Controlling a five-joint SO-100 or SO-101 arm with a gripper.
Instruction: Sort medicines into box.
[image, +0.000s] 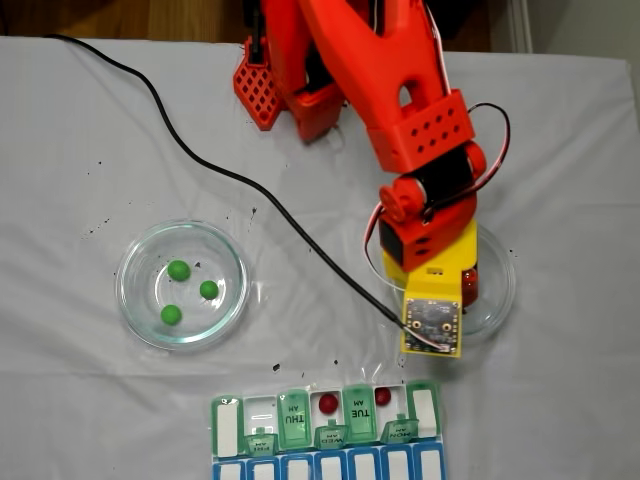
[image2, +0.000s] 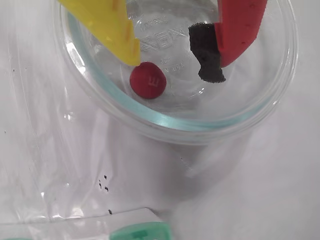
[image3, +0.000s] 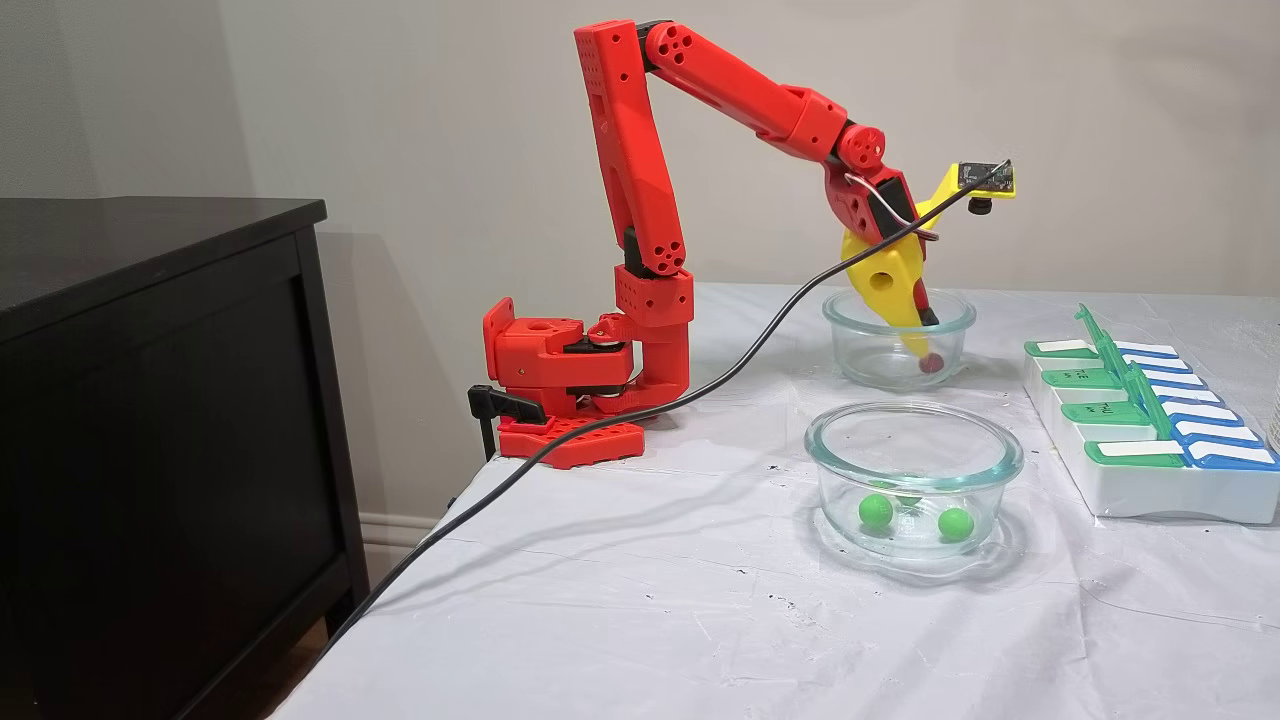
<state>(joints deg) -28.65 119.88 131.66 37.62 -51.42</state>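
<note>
Red pill (image2: 148, 80) sits alone in glass dish (image2: 165, 122) near right edge of table (image: 80, 400) in fixed view from above. My gripper (image2: 177, 62) hangs partly open over it, yellow finger (image2: 107, 25) touching pill. Two reds already in box (image: 325, 420). Next: squeeze gently, lift.

One fixed cam looks straight down over the gripper (image: 450, 300), another sits low and far off to its side, wrist cam peers close past its tips; all share the glass dish (image2: 200, 125) beneath it.
</note>
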